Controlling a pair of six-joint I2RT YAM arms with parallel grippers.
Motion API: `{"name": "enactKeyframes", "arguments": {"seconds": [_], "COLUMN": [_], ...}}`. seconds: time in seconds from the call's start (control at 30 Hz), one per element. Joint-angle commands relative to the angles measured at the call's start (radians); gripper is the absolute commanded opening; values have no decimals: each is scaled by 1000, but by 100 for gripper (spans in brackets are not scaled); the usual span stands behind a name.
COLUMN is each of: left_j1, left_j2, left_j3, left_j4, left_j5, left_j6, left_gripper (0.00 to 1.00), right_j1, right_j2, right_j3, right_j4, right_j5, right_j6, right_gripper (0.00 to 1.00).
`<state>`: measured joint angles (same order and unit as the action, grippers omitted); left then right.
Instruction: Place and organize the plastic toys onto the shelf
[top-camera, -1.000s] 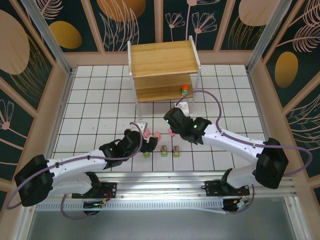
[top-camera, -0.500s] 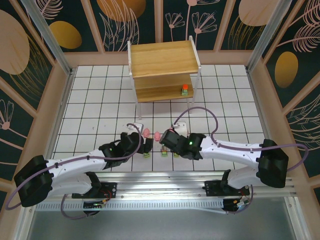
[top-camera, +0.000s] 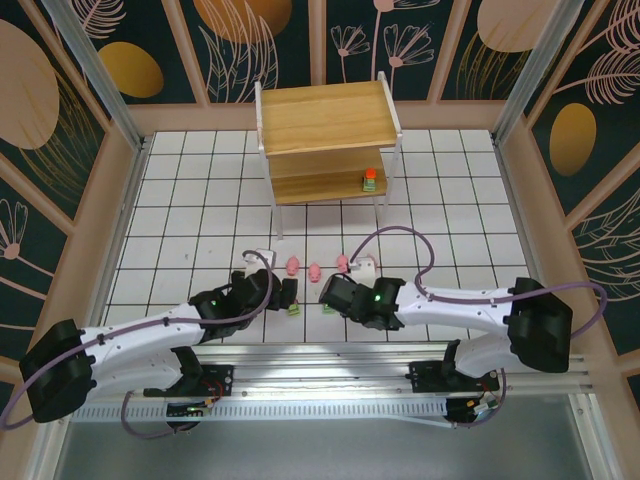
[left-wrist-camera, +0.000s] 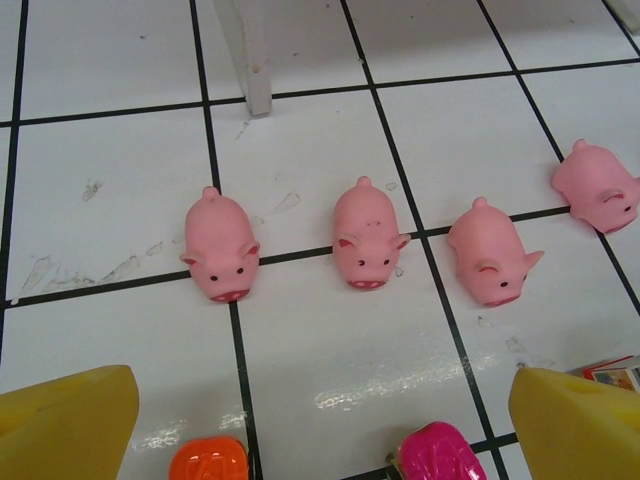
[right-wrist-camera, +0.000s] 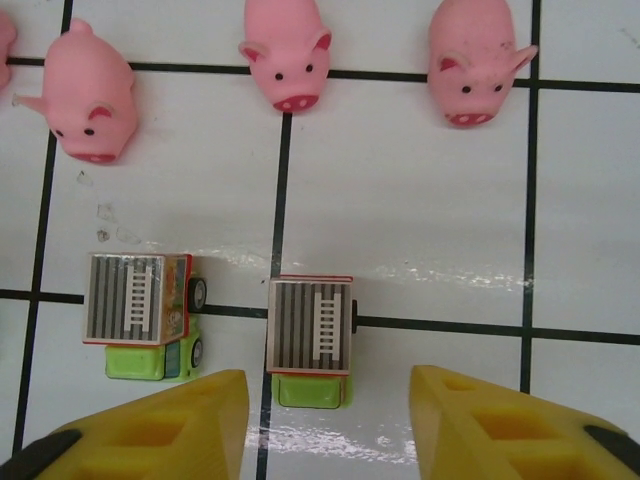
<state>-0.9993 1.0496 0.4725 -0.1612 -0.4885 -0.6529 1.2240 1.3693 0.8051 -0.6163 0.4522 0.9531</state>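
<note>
Where white tiles (left-wrist-camera: 330, 370) gleam, rounded glossy pink pigs (left-wrist-camera: 221, 245), boxy striped trucks (right-wrist-camera: 311, 335).

The top camera looks down from high on the near side over the whole desk (top-camera: 200, 200), with the shelf (top-camera: 325, 120) at the far end. Both wrist cameras hang close above the desk, facing the far side, and share the row of pink pigs (left-wrist-camera: 368, 235).

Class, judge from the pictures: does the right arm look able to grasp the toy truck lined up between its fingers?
Probably yes: the right gripper hangs just short of that truck, jaws apart wider than it, and the neighbouring truck stands clear to one side.
</note>
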Motion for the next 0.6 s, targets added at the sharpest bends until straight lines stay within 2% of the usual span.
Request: {"name": "enactKeyframes", "arguments": {"seconds": [0.0,0.2,0.57], "left_j1": [7,7,7], "left_j2": [-23,-31,-32], "left_j3": [-21,-26,-56], "left_j4": [-28,-28,-6], "left_j5": [-27,-40,-41], "left_j6": [-17,-15,-21], "left_gripper": [95,95,95], "right_j1": [9,14,27], "right_j2": [31,61,92], "right_j3": [-19,-38,-66], "right_j4": [29,59,104], "right_j5": [11,29,33], "right_j6": [45,84,105], "right_gripper": [50,52,48]}}
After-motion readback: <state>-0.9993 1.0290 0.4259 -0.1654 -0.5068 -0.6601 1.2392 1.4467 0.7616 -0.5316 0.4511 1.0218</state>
